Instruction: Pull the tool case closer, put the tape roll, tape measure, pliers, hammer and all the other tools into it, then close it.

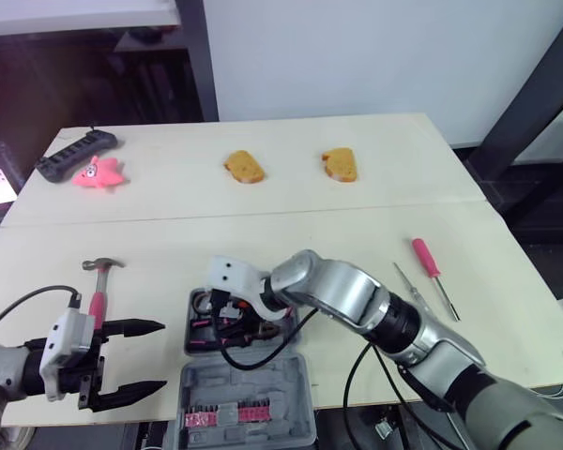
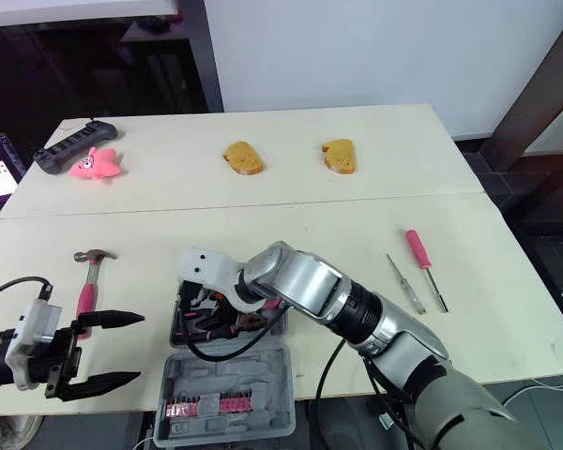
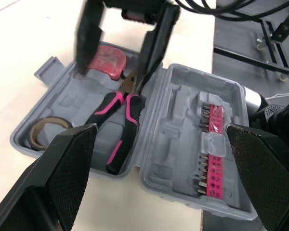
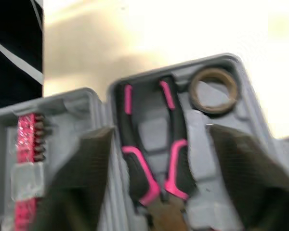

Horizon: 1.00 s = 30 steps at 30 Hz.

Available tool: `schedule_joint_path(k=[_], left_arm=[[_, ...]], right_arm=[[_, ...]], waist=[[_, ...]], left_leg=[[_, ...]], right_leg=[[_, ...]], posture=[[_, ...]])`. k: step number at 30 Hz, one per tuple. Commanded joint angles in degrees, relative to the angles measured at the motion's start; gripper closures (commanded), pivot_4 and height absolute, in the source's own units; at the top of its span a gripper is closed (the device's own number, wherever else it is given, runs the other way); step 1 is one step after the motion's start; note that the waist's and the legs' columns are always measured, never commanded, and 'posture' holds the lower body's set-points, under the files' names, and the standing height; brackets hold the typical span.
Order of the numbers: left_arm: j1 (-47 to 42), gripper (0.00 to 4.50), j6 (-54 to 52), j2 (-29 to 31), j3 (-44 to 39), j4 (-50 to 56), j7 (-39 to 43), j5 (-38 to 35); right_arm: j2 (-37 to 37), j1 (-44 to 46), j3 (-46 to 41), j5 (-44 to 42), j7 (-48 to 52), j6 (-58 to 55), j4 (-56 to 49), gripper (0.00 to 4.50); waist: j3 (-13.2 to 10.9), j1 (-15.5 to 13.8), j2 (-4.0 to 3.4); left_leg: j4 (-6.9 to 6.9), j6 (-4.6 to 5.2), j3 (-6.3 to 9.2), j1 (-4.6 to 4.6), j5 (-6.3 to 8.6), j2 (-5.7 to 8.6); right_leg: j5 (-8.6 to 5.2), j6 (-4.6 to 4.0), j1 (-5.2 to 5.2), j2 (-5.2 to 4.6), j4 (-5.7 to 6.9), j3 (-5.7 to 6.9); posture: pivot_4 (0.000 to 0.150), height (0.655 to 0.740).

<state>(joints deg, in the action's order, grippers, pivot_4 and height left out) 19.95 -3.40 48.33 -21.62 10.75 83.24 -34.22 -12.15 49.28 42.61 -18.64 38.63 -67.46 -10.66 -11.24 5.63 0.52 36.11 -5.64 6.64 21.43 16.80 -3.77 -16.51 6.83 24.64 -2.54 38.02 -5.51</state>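
The grey tool case (image 1: 296, 375) lies open at the table's front edge, its lid holding a pink bit set (image 1: 227, 413). In its tray lie pink-handled pliers (image 3: 118, 130), a tape roll (image 3: 43, 132) and a red tape measure (image 3: 106, 60). My right gripper (image 1: 221, 317) hangs open just above the tray, a finger on each side of the pliers' head, holding nothing. The pink-handled hammer (image 1: 98, 291) lies left of the case. My left gripper (image 1: 161, 356) is open and empty near the table's front edge, between the hammer and the case.
A pink screwdriver (image 1: 425, 258) and a thin clear one (image 1: 411, 286) lie on the table to the right. Two bread pieces (image 1: 245, 167) (image 1: 340, 164), a pink toy (image 1: 100, 173) and a black power strip (image 1: 75, 155) sit at the back.
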Motion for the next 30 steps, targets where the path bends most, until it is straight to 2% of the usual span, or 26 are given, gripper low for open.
schedule_joint_path(k=[1, 3, 4, 18, 30], left_arm=[[0.4, 0.0, 0.4, 0.5, -1.3, 0.3, 0.0, 0.0], [0.6, 0.0, 0.6, 0.4, -1.4, 0.3, 0.0, 0.0], [0.7, 0.0, 0.6, 0.3, -1.5, 0.3, 0.0, -0.1], [1.2, 0.0, 0.4, 0.7, -2.0, 0.3, 0.1, -0.2], [1.9, 0.0, 0.3, 0.8, -1.9, 1.1, 0.2, -0.3]], right_arm=[[1.7, -1.0, 1.1, 0.6, 0.1, 2.1, -0.2, 3.33], [2.2, -2.3, 1.6, 0.7, 0.3, 2.8, 0.3, 4.39], [2.5, -2.8, 1.7, 0.6, 0.3, 3.1, 0.6, 4.46], [3.5, -9.0, 1.4, 3.5, 1.9, 11.8, 8.2, 4.46], [6.4, -13.1, -3.7, 4.6, -0.6, 5.7, 20.4, 4.46]], waist=[[0.0, 0.0, 0.0], [0.0, 0.0, 0.0], [0.0, 0.0, 0.0], [0.0, 0.0, 0.01], [0.1, 0.1, 0.0]], left_leg=[[0.0, 0.0, 0.0, 0.0, 0.0, 0.0], [0.0, 0.0, 0.0, -0.02, 0.0, 0.0], [0.0, 0.0, 0.0, -0.02, 0.0, 0.0], [0.01, -0.01, 0.0, -0.04, -0.01, 0.0], [0.0, -0.01, 0.01, -0.22, -0.01, -0.02]], right_leg=[[0.0, 0.0, 0.0, 0.0, 0.0, 0.0], [0.0, 0.0, 0.0, 0.01, 0.01, 0.0], [0.0, 0.0, 0.0, 0.01, 0.02, 0.0], [0.0, 0.0, -0.01, 0.02, 0.03, 0.0], [0.0, -0.01, -0.17, 0.07, 0.08, -0.01]], posture=[[0.15, 0.74], [0.15, 0.74], [0.15, 0.74], [0.15, 0.74], [0.15, 0.74]])
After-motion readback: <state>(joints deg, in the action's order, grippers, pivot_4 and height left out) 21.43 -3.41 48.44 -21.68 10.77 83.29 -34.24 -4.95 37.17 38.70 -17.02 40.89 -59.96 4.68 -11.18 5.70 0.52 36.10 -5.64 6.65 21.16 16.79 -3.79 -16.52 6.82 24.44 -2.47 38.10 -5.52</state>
